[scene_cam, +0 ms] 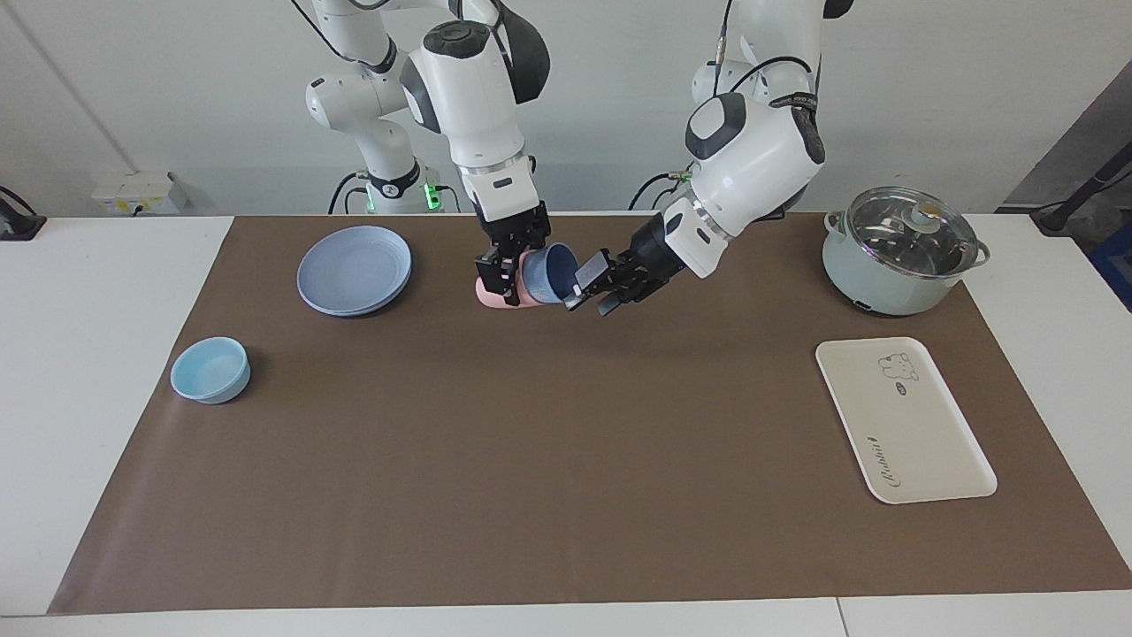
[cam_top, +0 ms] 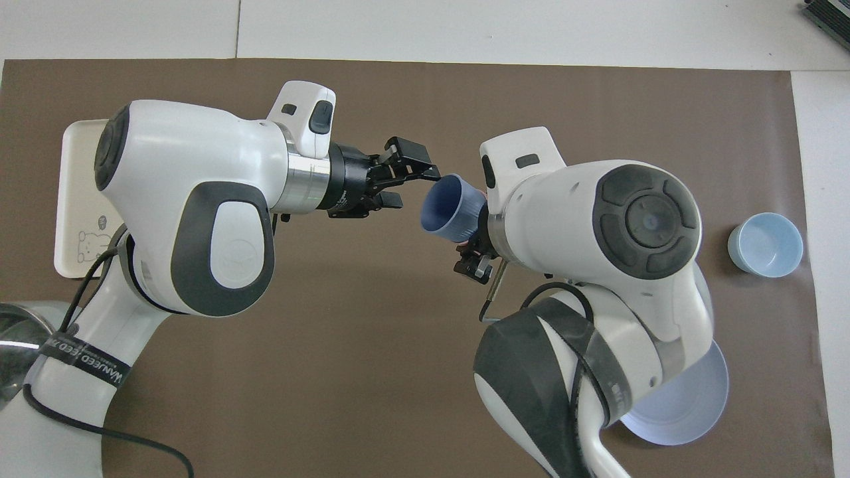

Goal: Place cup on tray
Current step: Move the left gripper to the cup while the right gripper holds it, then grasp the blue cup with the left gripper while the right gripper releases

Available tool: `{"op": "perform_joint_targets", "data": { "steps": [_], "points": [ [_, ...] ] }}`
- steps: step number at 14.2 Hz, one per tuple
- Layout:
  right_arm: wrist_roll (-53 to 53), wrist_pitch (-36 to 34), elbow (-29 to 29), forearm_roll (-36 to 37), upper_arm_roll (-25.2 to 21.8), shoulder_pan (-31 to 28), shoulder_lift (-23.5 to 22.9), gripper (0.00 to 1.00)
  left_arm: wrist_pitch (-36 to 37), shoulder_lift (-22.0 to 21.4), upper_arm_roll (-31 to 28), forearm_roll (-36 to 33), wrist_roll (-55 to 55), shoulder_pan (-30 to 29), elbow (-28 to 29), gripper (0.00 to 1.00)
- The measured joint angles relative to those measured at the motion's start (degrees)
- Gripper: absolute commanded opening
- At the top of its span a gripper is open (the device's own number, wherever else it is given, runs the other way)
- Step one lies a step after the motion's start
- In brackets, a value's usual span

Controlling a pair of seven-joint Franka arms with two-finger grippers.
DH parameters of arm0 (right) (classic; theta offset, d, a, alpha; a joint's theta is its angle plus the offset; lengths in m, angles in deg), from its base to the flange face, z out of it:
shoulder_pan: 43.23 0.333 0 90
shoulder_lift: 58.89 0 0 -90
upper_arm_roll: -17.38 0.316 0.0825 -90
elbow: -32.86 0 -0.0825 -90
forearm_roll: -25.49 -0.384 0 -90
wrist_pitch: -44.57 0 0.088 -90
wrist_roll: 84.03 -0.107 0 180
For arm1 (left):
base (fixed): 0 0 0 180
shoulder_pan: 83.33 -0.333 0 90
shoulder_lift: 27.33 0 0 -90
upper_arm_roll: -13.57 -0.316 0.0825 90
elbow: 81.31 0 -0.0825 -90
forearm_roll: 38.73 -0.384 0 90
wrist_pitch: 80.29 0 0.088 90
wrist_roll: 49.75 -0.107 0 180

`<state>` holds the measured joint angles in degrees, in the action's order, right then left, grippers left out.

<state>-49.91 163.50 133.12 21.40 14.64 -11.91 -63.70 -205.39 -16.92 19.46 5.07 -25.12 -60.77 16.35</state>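
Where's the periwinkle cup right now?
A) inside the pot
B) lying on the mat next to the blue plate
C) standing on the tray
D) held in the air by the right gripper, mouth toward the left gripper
D: the right gripper holds the cup tipped on its side above the mat, with the left gripper at its rim; the tray holds nothing.

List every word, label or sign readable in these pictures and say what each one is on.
"Rabbit", likely, in dark script: on the cream-white rectangular tray with the bear drawing; small, so uncertain.
"WANUEED EED.TW", roughly: white print on the black strap around the left arm; partly unreadable.
A small dark mark under the bear: too small to read.
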Motion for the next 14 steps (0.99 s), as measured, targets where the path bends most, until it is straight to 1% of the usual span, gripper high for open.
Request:
{"op": "perform_joint_targets", "data": {
  "steps": [4, 5, 6, 7, 8, 9, 10, 14],
  "points": [
    [0.0, 0.0, -0.1, 0.0, 0.0, 0.0, -0.1, 0.00, 5.4, -0.4, -0.3, 2.3, -3.3, -0.7, -0.1, 0.77],
    [0.0, 0.0, -0.1, 0.0, -0.1, 0.0, -0.1, 0.00, 6.4, -0.6, -0.3, 2.7, -3.8, -0.7, -0.1, 0.70],
    [0.0, 0.0, -0.1, 0.0, -0.1, 0.0, -0.1, 0.00, 7.5, -0.7, -0.3, 2.9, -4.1, -0.7, -0.1, 0.61],
    [0.0, 0.0, -0.1, 0.0, -0.1, 0.0, -0.1, 0.00, 8.5, -0.9, -0.2, 3.3, -4.1, -0.7, -0.1, 0.55],
    [0.0, 0.0, -0.1, 0.0, -0.1, 0.0, -0.1, 0.00, 9.2, -1.0, -0.2, 3.7, -4.2, -0.5, -0.1, 0.47],
    [0.0, 0.0, -0.1, 0.0, -0.1, 0.0, -0.1, 0.00, 9.7, -1.1, -0.1, 3.8, -4.3, -0.4, 0.0, 0.02],
    [0.0, 0.0, -0.1, 0.0, -0.1, 0.0, -0.1, 0.00, 10.1, -1.2, 0.0, 3.8, -4.3, -0.3, 0.0, 0.00],
    [0.0, -0.4, -0.1, 0.1, -0.1, 0.0, -0.2, 0.00, 9.8, -1.3, -0.1, 3.9, -4.4, -0.3, -0.1, 0.00]
  ]
}}
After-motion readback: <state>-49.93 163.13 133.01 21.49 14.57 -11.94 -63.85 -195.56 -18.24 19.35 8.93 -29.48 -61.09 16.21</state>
